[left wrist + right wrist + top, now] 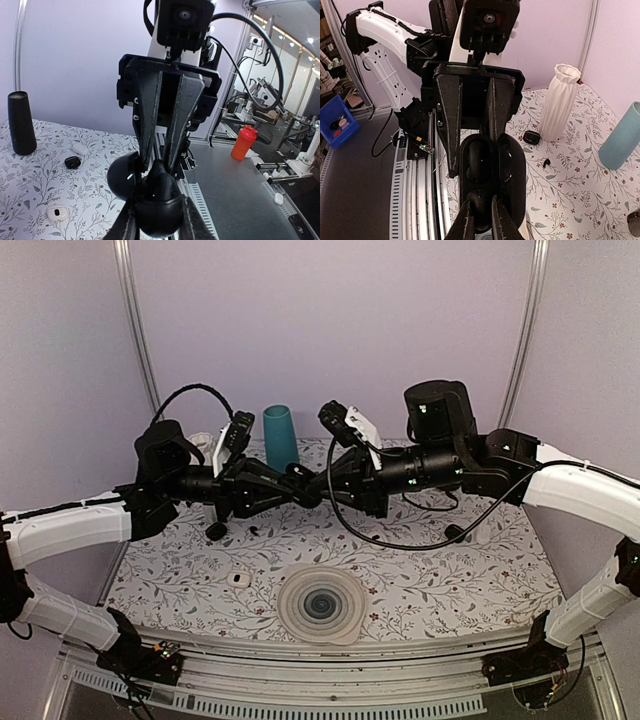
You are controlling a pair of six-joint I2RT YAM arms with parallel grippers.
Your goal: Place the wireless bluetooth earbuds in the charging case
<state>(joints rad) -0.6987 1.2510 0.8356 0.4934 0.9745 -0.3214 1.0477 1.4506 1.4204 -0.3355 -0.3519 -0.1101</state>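
Midair, the open charging case (512, 167) is clamped in the left end effector (159, 221) while the right end effector (481, 220), its fingers (465, 224) nearly together, is set at the case's wells, any earbud between them not discernible; insertion is judged unfinished, with one likely earbud (546, 162) lying on the table (580, 195).

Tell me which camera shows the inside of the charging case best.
Right wrist: the open charging case faces that lens, its moulded wells visible. The left wrist view shows only its glossy outer shell, held in the left fingers. The top view barely shows it between the arms.
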